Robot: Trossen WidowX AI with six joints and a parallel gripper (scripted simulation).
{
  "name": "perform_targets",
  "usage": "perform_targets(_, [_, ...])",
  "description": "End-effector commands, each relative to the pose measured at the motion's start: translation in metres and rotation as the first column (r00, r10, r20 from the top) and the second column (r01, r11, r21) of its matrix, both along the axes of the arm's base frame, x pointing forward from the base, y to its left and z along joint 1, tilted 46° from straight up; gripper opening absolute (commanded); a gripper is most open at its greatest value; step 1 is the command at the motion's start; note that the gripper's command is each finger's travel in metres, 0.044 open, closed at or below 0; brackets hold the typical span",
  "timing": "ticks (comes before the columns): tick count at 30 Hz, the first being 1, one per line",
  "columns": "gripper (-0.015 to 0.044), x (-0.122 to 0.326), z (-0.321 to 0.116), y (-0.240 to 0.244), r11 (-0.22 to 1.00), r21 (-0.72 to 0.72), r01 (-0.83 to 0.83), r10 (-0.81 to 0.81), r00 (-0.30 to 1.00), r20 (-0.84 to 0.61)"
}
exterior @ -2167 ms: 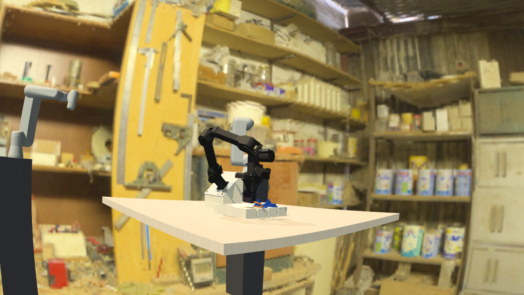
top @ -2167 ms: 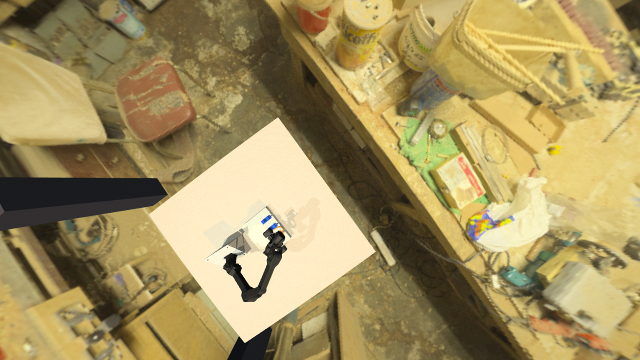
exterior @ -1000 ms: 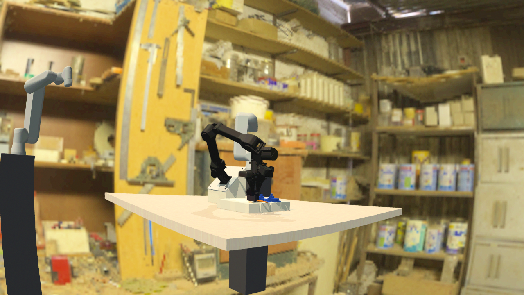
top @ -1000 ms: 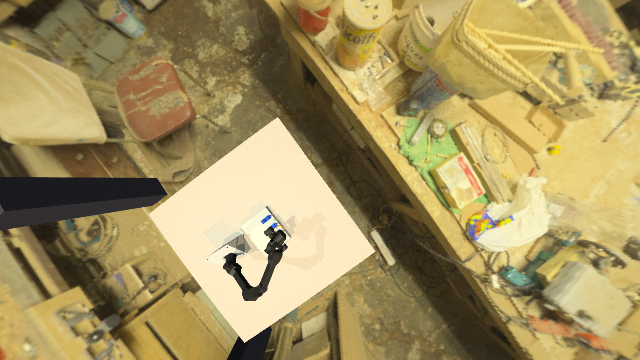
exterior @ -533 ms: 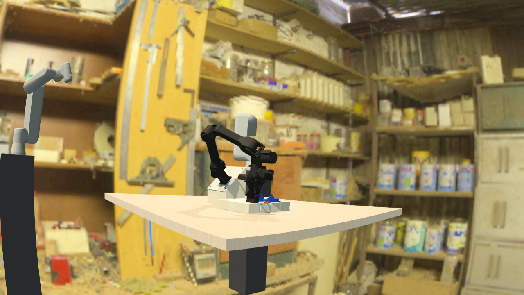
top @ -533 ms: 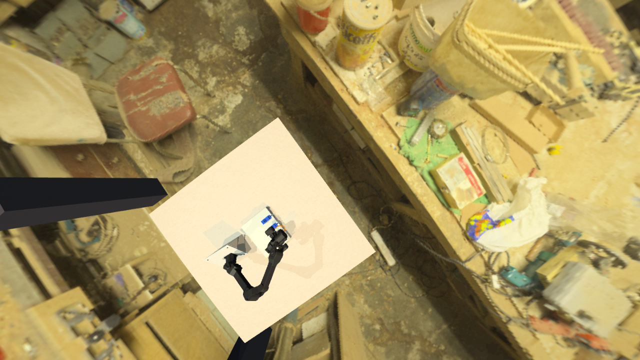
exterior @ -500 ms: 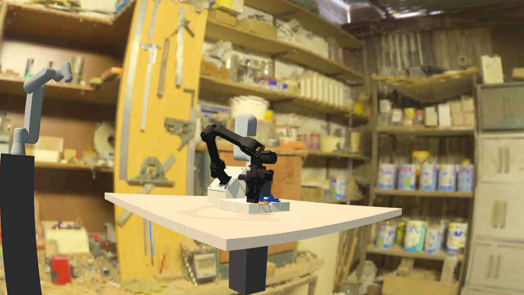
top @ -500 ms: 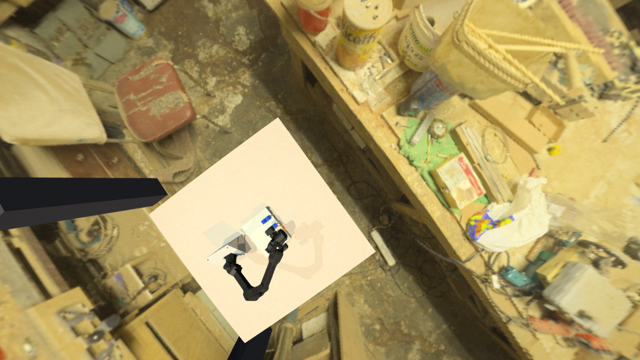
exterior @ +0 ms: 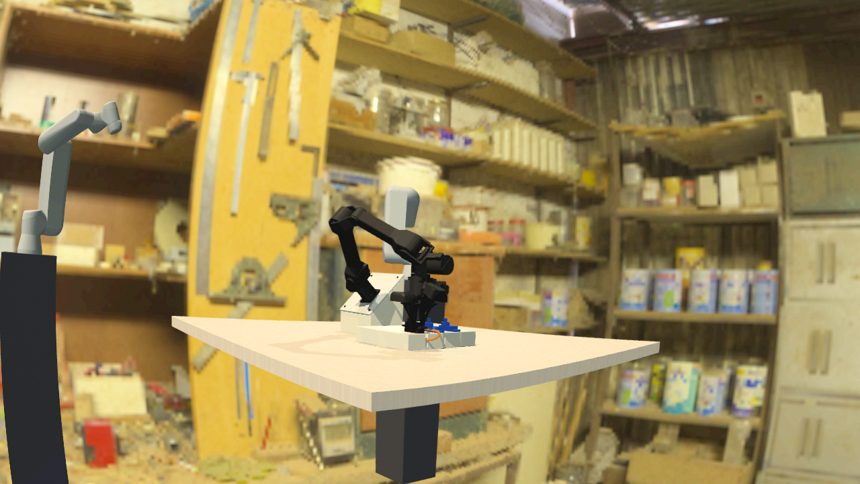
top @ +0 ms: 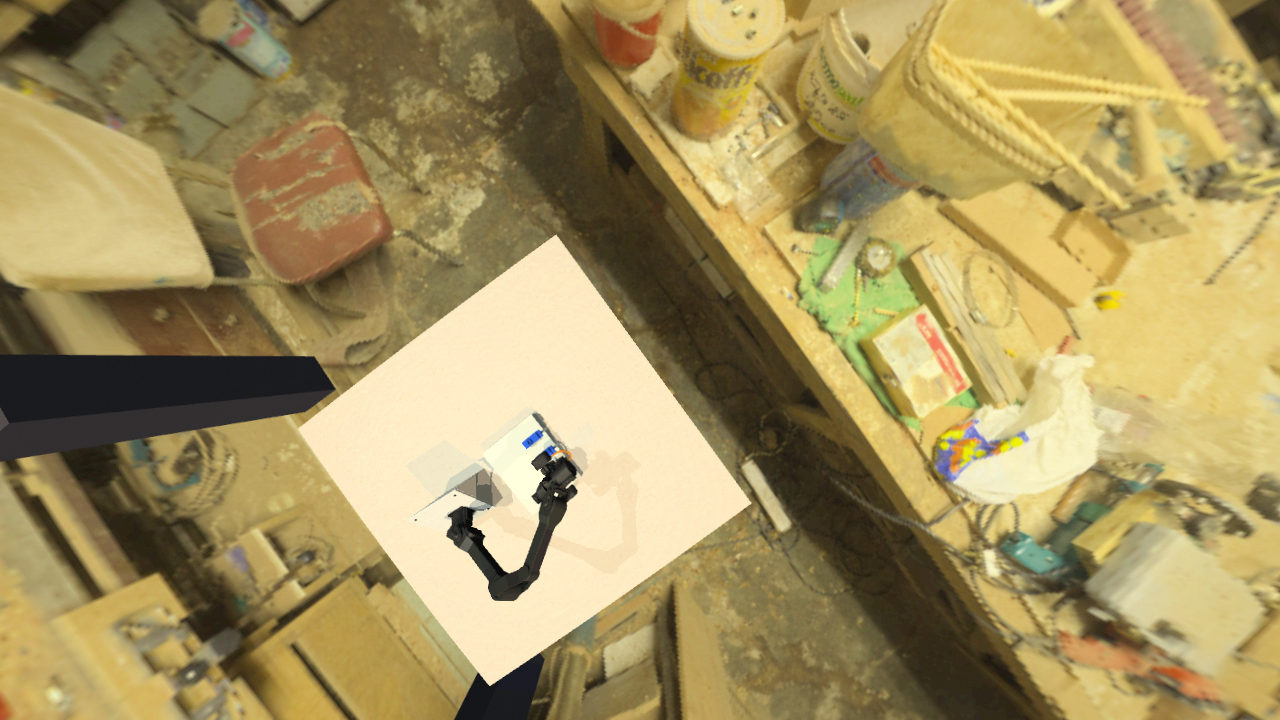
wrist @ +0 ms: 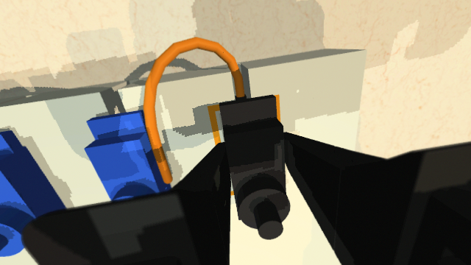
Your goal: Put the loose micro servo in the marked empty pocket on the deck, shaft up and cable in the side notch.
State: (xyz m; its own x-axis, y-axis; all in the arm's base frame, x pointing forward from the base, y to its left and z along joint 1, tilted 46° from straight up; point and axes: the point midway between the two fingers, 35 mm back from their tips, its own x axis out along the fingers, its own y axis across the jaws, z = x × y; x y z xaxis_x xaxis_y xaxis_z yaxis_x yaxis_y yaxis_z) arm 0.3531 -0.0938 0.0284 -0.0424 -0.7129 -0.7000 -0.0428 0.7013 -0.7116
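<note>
The loose micro servo is black, with its output shaft pointing up toward the wrist camera. My gripper is shut on its body, low over the deck. The pocket's orange outline shows on both sides of the servo's far end; the servo and fingers hide the opening. I cannot tell whether the ears touch the deck. The orange cable leaves the servo's far end by the side notch, then arches left, its free end beside the nearest blue servo.
A second blue servo stands farther left in the deck. In the top view, the arm's sloped white base mount stands left of the deck. Both stand on the pale table top.
</note>
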Motion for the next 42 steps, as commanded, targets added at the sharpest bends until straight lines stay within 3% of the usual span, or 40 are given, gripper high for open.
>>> perform_targets(1, [0.0000,0.001,-0.003,-0.001,1.000,-0.002,-0.011,0.011,1.000,0.000])
perform_targets(13, [0.0000,0.000,-0.012,-0.010,1.000,-0.002,-0.011,0.011,1.000,0.000])
perform_targets(20, [0.0184,-0.001,-0.010,-0.010,1.000,-0.002,-0.011,0.011,1.000,0.000])
perform_targets(34, [0.0187,-0.002,0.014,0.015,1.000,-0.001,-0.011,0.011,1.000,0.000])
perform_targets(42, [0.0398,-0.061,0.045,0.046,1.000,0.010,-0.013,0.013,1.000,-0.005])
